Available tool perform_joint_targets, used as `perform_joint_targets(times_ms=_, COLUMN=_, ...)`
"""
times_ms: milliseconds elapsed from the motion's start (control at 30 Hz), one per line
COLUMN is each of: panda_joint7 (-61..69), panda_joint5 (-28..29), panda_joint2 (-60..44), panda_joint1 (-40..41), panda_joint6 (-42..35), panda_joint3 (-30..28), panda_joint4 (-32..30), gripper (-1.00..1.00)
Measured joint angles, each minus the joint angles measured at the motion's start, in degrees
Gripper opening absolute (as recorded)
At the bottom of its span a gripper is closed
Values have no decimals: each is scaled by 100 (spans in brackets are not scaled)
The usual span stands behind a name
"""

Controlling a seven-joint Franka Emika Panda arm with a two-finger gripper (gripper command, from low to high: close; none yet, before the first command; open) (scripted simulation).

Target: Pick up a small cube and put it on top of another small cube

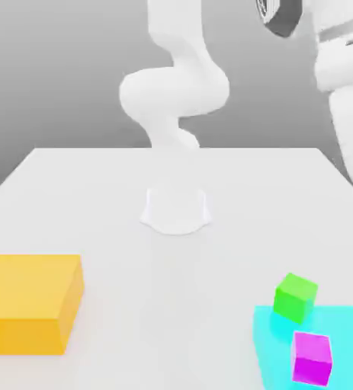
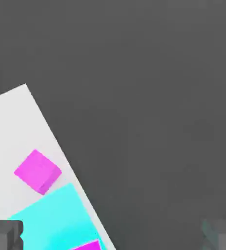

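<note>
On cyan, magenta cube (image 1: 311, 359) nearly upright

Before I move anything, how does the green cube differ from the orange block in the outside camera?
The green cube is small, while the orange block is much bigger. The green cube looks about as tall as wide; the orange block is broad and low. The green cube sits toward the exterior view's right, the orange block at its left. Both are plain, single-coloured and straight-edged.
</note>
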State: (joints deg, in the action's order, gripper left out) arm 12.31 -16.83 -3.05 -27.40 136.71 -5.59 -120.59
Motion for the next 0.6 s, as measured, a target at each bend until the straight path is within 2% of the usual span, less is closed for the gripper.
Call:
perform_joint_targets(times_ms=200, panda_joint7=991, panda_joint5=303, panda_joint2=-1104, panda_joint1=-215, panda_joint6=266, panda_joint3=289, panda_joint4=241, gripper=0)
perform_joint_targets(times_ms=500, panda_joint7=1969, panda_joint5=1490, panda_joint2=-2586, panda_joint1=-800, panda_joint6=742, panda_joint3=476, panda_joint4=589, gripper=0)
perform_joint_targets(times_ms=600, panda_joint7=2030, panda_joint5=1598, panda_joint2=-3208, panda_joint1=-842, panda_joint6=1177, panda_joint3=489, panda_joint4=733, gripper=0)
